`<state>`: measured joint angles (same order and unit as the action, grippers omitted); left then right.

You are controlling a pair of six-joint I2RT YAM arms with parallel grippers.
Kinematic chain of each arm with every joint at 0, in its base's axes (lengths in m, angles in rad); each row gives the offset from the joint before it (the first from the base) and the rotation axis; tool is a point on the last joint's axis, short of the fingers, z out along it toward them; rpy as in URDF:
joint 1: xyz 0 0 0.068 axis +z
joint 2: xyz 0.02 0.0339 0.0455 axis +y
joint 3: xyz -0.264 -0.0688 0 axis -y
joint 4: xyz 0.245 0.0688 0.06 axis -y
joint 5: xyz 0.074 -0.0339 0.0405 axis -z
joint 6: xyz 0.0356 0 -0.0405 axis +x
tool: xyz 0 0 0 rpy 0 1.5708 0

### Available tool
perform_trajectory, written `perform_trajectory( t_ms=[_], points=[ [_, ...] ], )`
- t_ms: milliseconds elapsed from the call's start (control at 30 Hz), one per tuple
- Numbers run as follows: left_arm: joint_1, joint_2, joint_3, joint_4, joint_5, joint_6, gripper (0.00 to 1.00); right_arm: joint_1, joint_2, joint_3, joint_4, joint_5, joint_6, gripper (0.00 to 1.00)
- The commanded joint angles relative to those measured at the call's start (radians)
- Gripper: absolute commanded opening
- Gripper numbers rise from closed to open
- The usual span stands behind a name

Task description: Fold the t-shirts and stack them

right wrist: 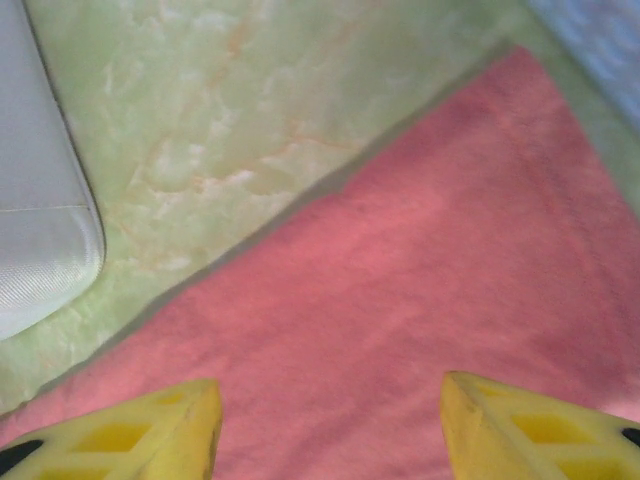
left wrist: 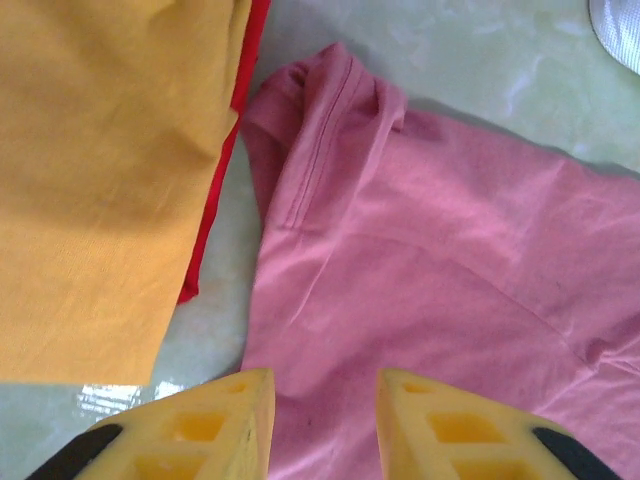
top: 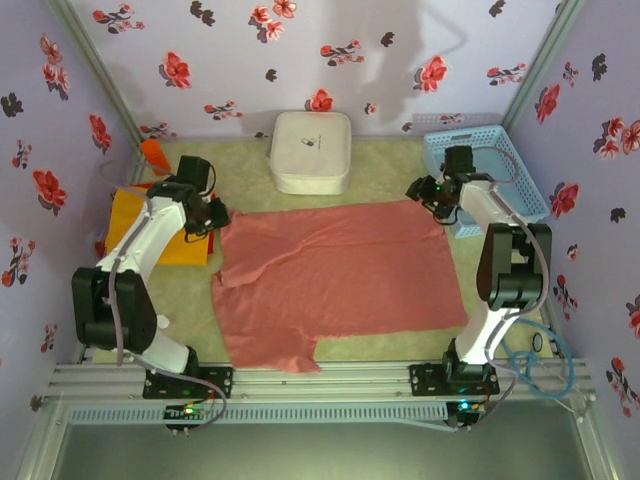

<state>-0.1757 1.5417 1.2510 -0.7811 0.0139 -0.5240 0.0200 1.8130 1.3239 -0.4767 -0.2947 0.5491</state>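
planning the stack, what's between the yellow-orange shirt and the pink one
Left wrist view: a red shirt's edge and a bare strip of tabletop separate the yellow-orange shirt from the pink shirt.

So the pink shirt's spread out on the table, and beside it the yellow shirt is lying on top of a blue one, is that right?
Not quite. The shirt under the yellow shirt is a red shirt, not blue; the left wrist view shows its edge peeking out. The pink shirt is indeed spread out on the table.
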Motion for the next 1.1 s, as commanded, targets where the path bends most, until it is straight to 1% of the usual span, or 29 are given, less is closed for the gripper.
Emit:
perform_trajectory(
  t_ms=[0, 133, 200, 267, 433, 533, 833, 1067],
  points=[
    [0.008, 0.026, 0.046, 0.009, -0.022, 0.056, 0.32, 0.023, 0.084, 0.051, 0.011, 0.002, 0.001, 0.59],
    [0.014, 0.080, 0.098, -0.002, -0.031, 0.067, 0.36, 0.029, 0.164, 0.087, 0.019, 0.023, 0.018, 0.58],
    [0.025, 0.097, 0.124, -0.009, -0.036, 0.070, 0.37, 0.028, 0.192, 0.107, -0.030, 0.099, 0.011, 0.55],
    [0.038, 0.113, 0.136, -0.003, -0.036, 0.078, 0.38, 0.022, 0.206, 0.108, -0.039, 0.112, 0.002, 0.54],
    [0.049, 0.213, 0.224, -0.020, -0.033, 0.101, 0.33, -0.001, 0.236, 0.096, -0.067, 0.161, 0.012, 0.47],
    [0.048, 0.274, 0.273, -0.014, -0.027, 0.101, 0.32, -0.016, 0.230, 0.069, -0.052, 0.185, 0.030, 0.46],
    [0.045, 0.480, 0.436, -0.080, -0.023, 0.106, 0.28, -0.023, 0.225, 0.062, -0.042, 0.157, 0.029, 0.46],
    [0.045, 0.557, 0.450, -0.074, -0.041, 0.085, 0.27, -0.023, 0.223, 0.053, -0.038, 0.148, 0.033, 0.45]
  ],
)
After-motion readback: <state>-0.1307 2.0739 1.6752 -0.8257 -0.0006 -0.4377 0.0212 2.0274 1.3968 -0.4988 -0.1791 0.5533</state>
